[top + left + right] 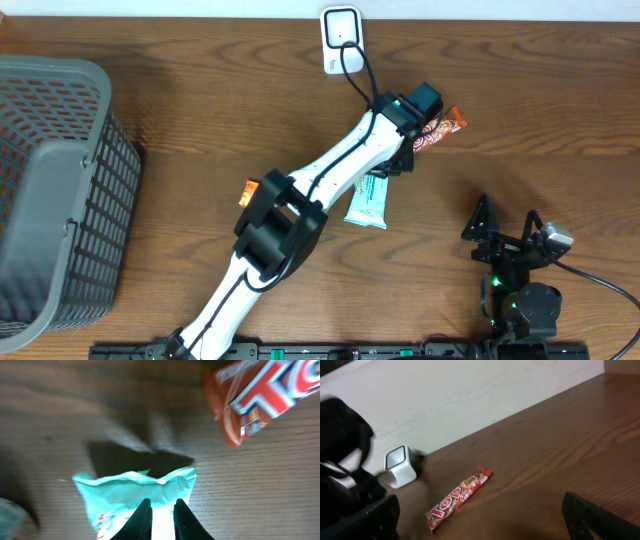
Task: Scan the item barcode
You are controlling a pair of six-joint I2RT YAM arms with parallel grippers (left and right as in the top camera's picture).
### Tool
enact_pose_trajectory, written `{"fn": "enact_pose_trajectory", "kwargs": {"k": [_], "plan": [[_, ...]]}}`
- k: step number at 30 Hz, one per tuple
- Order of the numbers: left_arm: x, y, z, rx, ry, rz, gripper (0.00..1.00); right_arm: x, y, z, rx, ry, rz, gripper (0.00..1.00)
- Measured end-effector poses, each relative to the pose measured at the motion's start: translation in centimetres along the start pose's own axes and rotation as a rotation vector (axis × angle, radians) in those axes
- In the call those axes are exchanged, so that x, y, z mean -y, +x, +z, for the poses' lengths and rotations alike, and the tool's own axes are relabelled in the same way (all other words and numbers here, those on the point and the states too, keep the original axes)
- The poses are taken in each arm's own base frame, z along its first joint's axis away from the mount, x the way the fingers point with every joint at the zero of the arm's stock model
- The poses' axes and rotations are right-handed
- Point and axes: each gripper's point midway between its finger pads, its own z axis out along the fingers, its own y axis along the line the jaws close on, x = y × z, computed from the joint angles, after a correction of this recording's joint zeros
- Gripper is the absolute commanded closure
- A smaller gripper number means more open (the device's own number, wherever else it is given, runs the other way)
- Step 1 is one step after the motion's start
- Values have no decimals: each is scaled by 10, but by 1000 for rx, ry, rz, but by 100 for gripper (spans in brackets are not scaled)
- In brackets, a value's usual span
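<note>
Grey basket (pixel 50 190) sits far left on the counter (pixel 200 100), white scanner (pixel 341 38) at the far edge, and a red snack bar (pixel 445 128) just right of the left arm's tip (right jaws wide apart, holding nothing). The teal packet (pixel 130 490) lies centre, w/ its crinkled end under the left jaws.

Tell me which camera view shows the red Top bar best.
Right wrist: the red Top bar lies whole on the table, logo readable. Overhead, the left arm hides part of it; only one end peeks out. The left wrist view catches one blurred end, cropped at the frame edge.
</note>
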Motion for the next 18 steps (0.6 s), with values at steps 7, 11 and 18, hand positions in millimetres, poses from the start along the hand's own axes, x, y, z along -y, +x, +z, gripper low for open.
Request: {"fn": "enact_pose_trajectory", "kwargs": {"k": [7,11,18], "plan": [[-6,-57,-130,362,96,34,57,0,0,0,0,0,0,1],[-23,-81,-278,722,230,32,47,0,0,0,0,0,0,1],[-106,-49,-493,1262,251,-4,41,0,0,0,0,0,0,1]]}}
